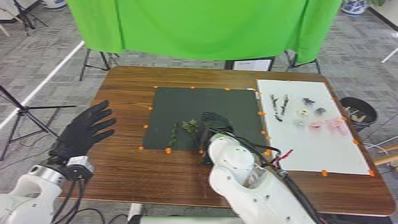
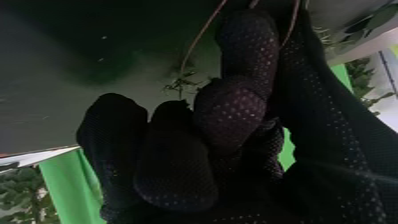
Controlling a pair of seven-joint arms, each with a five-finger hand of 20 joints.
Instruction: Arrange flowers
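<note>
You look to be in the early part of the arranging. On the dark mat point(image 1: 213, 100), a long green stem point(image 1: 173, 137) and a leafy sprig point(image 1: 189, 126) lie close together near the edge closest to you, just left of your right hand point(image 1: 213, 125). In the wrist view, that hand's fingers are curled in, apparently grasping thin stems point(image 2: 293, 22) low over the mat. Your left hand point(image 1: 80, 135) is over the left side of the desk point(image 1: 115, 167), straight-fingered and holding nothing. Most of the job is left: the dark branches point(image 1: 280, 107), the pale flower point(image 1: 300, 120) and the pink flowers point(image 1: 335, 125) all lie on the white sheet point(image 1: 333, 160) to the right. Settle the greenery first, then bring the blooms across to it.
</note>
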